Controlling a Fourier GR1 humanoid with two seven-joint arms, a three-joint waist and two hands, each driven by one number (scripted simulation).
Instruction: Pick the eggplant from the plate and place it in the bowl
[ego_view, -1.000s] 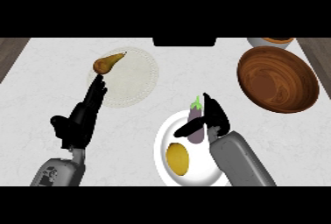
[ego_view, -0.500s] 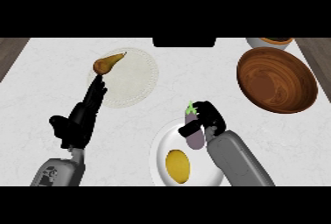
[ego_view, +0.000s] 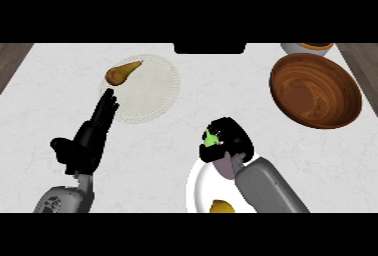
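Marble counter (ego_view: 192, 125), wooden bowl (ego_view: 316, 91)

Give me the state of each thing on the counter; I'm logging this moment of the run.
eggplant: held in the right hand, above the white plate's edge
white plate: holds a yellow item
wooden bowl: empty
pale plate: carries a brown cone-shaped food
left hand: open, fingers straight, holding nothing

Kitchen, pale marble counter (ego_view: 184, 135), wooden bowl (ego_view: 316, 91), plates (ego_view: 151, 90), food
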